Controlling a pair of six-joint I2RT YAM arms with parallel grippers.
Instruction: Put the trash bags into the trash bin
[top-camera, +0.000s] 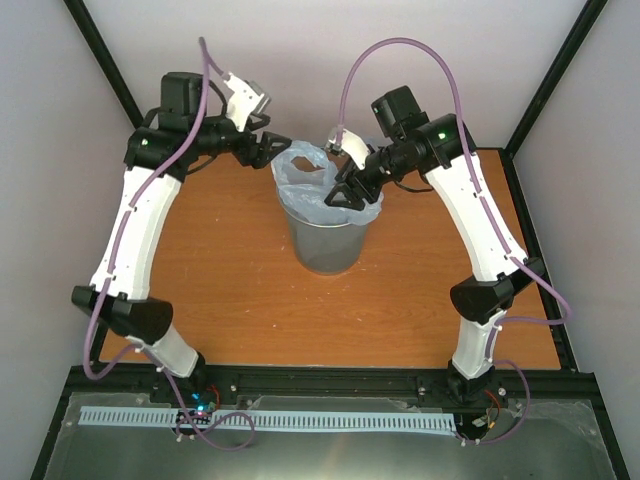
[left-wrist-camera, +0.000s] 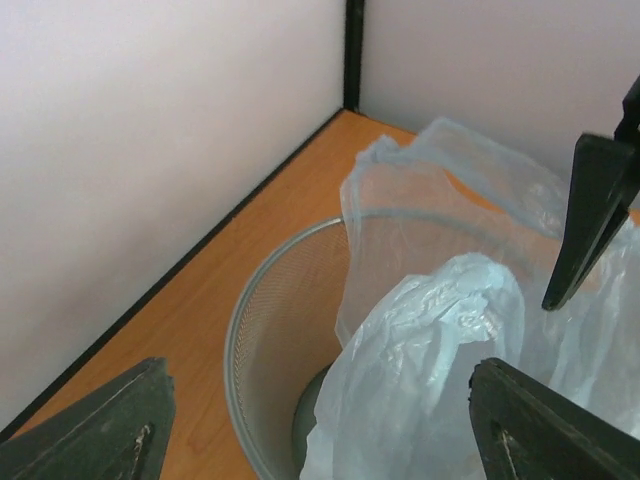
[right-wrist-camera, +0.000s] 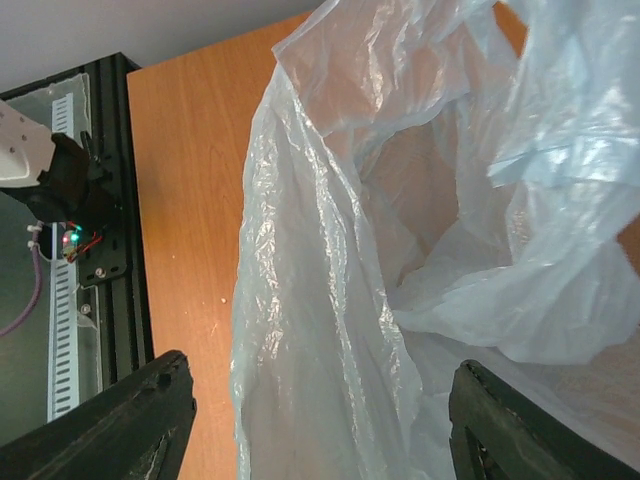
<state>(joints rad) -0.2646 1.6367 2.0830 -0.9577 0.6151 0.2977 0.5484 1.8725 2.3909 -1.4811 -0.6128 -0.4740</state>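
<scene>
Trash bin (top-camera: 322, 240) is standing upright on the table (top-camera: 240, 290), toward the far ctr, in the top view. A pale blue trash bag (top-camera: 300, 165) is sitting in its mouth, w/ crumpled film bulging above the rim and draping over the right side. Whether one bag or more, cannot tell. Left gripper (top-camera: 268, 148) is hovering just beside the bin's far-left rim, fingers spread w/ nothing btwn them. Right gripper (top-camera: 341, 193) is hanging over the bin mouth, against the bag. Its tips are merging w/ the film, so contact cannot be confirmed here.

Left wrist view: left gripper (left-wrist-camera: 320, 385) fingers are standing wide, only the tips showing, the rest cut off at the bottom edge. Bin (left-wrist-camera: 262, 345) is lying below and btwn them, its wall reading as fine mesh. The bag (left-wrist-camera: 430, 330) is hiding the right half of the rim. A dark finger (left-wrist-camera: 592, 210) of the right gripper is showing at the right edge, cropped.

Right wrist view: right gripper (right-wrist-camera: 320, 400) fingers are standing wide, the bag (right-wrist-camera: 320, 300) filling the gap but not being pinched. Film is hiding the bin completely. Table (right-wrist-camera: 190, 200) and black base rail (right-wrist-camera: 110, 220) are showing at left.
</scene>
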